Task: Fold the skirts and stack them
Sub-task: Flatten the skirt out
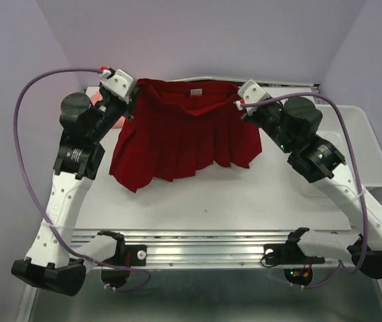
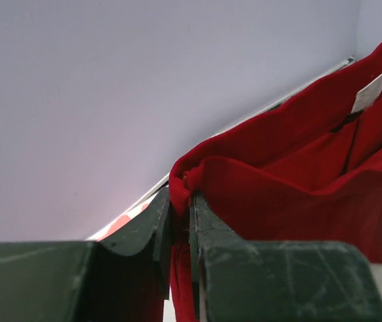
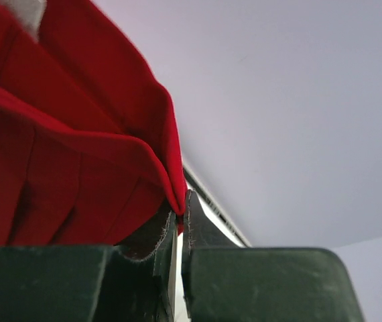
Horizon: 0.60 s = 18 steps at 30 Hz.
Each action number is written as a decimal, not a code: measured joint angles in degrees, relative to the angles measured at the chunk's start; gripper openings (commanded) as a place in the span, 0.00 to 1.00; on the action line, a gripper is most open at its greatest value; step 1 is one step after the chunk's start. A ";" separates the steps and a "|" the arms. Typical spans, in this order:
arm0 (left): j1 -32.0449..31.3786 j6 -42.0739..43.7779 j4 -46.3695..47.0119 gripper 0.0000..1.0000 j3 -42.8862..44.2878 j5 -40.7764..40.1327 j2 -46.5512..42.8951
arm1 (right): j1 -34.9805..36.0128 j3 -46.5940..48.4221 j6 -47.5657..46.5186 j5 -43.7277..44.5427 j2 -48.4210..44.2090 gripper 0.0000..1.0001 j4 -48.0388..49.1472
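— Where's the red skirt (image 1: 184,134)?
— Spread between the two arms at the back of the table (image 1: 244,201). The left gripper (image 2: 181,201) pinches one waistband corner, and the right gripper (image 3: 179,213) is clamped on the other.

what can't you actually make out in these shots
- Salmon-pink skirt: in the top view only a sliver shows. The left arm covers the rest, so its fold cannot be told.
- Red skirt, label: too small to read in any view.
- Red skirt's hem: cut off by the frame edges in both wrist views.
- White bin: in the top view the right arm hides part of it.
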 measured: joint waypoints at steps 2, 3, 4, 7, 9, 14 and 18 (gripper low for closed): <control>0.00 0.31 -0.35 0.00 -0.22 0.00 -1.53 | -0.24 2.25 -0.04 0.00 -0.35 0.01 0.00; -0.07 0.39 -0.90 0.00 -0.61 0.37 -3.04 | -0.24 2.80 -0.02 -0.09 -0.70 0.01 -0.15; -0.07 0.39 -1.25 0.00 -1.16 1.01 -4.72 | -0.26 3.10 0.07 -0.37 -1.62 0.01 -0.33; -0.42 0.39 -3.08 0.00 -4.04 4.07 -11.65 | -0.17 2.80 0.57 -2.34 -5.38 0.01 -2.54; -0.74 0.33 -4.02 0.00 -6.32 6.82 -16.90 | -0.15 1.29 1.14 -4.59 -9.03 0.01 -3.58; -0.87 0.02 -6.03 0.00 -11.28 13.94 -27.10 | 0.61 -0.39 3.78 -9.79 -16.00 0.01 -7.58; -0.83 -1.90 -8.68 0.00 -12.61 17.29 -30.99 | 0.66 -0.02 5.79 -11.72 -16.70 0.01 -10.51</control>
